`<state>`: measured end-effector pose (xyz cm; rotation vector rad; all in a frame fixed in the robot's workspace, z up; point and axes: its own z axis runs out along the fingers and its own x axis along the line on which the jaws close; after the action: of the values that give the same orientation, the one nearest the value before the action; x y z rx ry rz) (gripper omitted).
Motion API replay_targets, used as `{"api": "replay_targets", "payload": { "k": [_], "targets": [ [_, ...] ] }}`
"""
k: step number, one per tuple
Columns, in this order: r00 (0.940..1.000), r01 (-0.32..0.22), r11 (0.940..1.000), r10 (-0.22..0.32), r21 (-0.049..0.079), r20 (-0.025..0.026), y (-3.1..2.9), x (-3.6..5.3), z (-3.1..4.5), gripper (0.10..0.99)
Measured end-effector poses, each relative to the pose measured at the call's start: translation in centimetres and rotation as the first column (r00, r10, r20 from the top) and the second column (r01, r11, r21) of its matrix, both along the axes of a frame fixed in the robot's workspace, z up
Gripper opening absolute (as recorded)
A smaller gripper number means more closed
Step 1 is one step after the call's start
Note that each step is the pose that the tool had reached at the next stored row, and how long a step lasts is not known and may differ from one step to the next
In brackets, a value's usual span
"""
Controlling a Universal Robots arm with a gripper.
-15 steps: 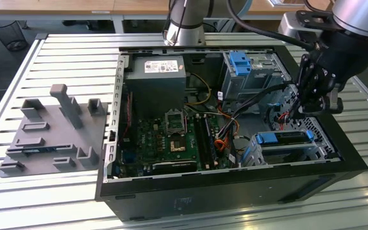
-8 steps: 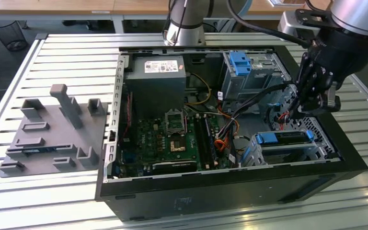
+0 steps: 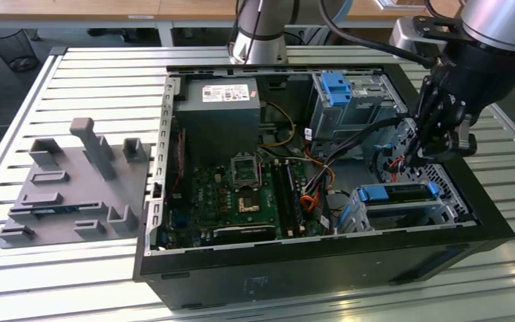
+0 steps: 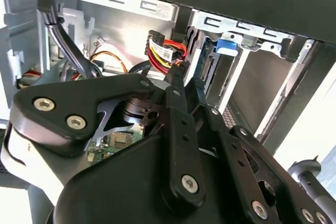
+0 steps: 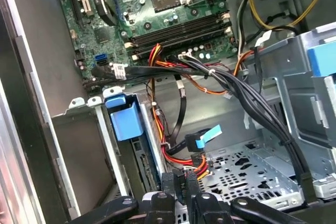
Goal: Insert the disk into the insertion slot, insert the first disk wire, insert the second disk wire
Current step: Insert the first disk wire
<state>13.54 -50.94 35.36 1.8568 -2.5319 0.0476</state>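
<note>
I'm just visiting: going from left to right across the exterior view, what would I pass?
Grey fixture plate → motherboard → disk in its blue carrier.

From my station I see a slatted metal surface [image 3: 88, 74], its pale bars running across the exterior view. A black computer case [image 3: 329, 268] lies on its side on the slats, open face up, toward the exterior view's right. Right beside it, on the exterior view's left, rests a flat grey fixture plate [image 3: 70, 194] with upright posts.
</note>
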Motion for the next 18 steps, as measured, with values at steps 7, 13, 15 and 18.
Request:
{"api": "replay_targets", "payload": {
  "k": [7,13,15,18],
  "targets": [
    [0.9999,-0.016,0.9998,0.016,-0.011,0.0003,0.05,0.01,-0.35,0.235],
    [0.9996,-0.028,0.9995,0.028,-0.011,0.0004,0.33,0.06,-0.36,0.247],
    [0.9996,-0.028,0.9995,0.028,-0.011,0.0004,0.53,0.1,-0.36,0.31],
    [0.9996,-0.028,0.9995,0.028,-0.011,0.0003,0.71,0.1,-0.25,0.31]
  ]
}}
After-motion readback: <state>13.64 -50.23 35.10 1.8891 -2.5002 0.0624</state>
